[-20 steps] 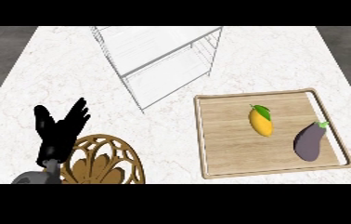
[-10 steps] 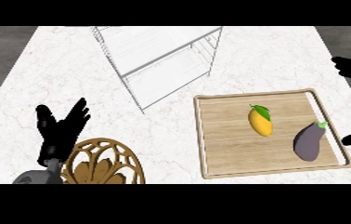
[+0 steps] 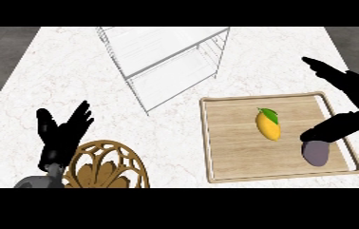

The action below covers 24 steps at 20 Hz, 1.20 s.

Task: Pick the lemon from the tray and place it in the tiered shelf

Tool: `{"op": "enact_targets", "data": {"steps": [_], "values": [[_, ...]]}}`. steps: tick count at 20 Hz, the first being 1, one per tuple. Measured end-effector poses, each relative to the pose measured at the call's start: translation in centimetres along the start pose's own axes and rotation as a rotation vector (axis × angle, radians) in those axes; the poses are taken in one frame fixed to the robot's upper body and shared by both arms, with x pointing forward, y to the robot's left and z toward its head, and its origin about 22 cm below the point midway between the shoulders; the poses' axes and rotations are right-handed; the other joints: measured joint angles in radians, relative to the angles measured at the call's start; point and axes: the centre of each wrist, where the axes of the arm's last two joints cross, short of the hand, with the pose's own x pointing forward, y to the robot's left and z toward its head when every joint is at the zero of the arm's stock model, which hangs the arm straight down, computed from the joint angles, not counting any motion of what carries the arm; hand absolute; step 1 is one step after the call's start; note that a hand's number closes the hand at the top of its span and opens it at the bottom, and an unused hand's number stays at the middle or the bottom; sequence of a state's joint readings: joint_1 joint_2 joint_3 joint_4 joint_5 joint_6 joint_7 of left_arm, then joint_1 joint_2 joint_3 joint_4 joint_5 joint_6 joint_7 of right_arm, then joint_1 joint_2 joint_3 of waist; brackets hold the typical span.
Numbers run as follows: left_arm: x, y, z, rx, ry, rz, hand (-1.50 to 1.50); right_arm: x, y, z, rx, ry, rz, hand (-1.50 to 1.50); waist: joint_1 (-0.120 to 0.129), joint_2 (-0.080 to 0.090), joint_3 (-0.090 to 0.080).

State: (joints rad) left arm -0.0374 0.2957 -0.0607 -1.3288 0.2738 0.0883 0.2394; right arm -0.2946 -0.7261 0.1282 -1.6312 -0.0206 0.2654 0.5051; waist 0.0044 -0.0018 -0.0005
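A yellow lemon [image 3: 268,125] with a green leaf lies in the middle of the wooden tray [image 3: 231,147] at the right. A white wire tiered shelf [image 3: 165,62] stands at the back centre. My right hand [image 3: 339,100] comes in from the right edge, open, with fingers spread over the tray's right side and the thumb low; it is to the right of the lemon and apart from it. My left hand [image 3: 61,134] rests open at the lower left, fingers up.
A purple eggplant [image 3: 317,153] lies on the tray's right part, its top partly hidden by my right thumb. A brown carved wooden round piece [image 3: 105,168] sits at the lower left beside my left hand. White marble counter [image 3: 84,81] surrounds everything.
My right hand has come further in from the right edge, over the tray's right side and the eggplant. The left hand, lemon and shelf have not moved.
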Motion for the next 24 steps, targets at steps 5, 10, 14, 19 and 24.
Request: {"op": "enact_targets", "data": {"steps": [5, 10, 14, 19, 24], "values": [[0.3, -0.3, 0.0, 0.006, 0.001, -0.008, 0.0, 1.2, 2.1, -1.0, 0.046, 0.062, 0.074, -1.5, 0.001, 0.001, 0.0], [0.4, -0.6, -0.1, 0.01, 0.006, -0.003, 0.0, 1.4, 4.0, -0.6, 0.057, 0.109, 0.132, -1.5, -0.003, 0.001, 0.0], [0.3, 0.2, 0.1, 0.012, 0.005, 0.0, 0.0, 1.5, 5.6, -0.2, 0.039, 0.153, 0.156, -1.5, -0.003, 0.001, 0.0], [0.0, 0.3, 0.3, 0.009, 0.002, -0.001, 0.0, 1.3, 6.6, -0.3, 0.009, 0.177, 0.184, -1.5, -0.003, 0.001, 0.0], [0.0, -0.5, 0.3, 0.013, 0.007, -0.005, 0.0, 1.2, 8.3, -1.0, 0.011, 0.189, 0.191, -1.5, -0.003, 0.001, 0.001]]}}
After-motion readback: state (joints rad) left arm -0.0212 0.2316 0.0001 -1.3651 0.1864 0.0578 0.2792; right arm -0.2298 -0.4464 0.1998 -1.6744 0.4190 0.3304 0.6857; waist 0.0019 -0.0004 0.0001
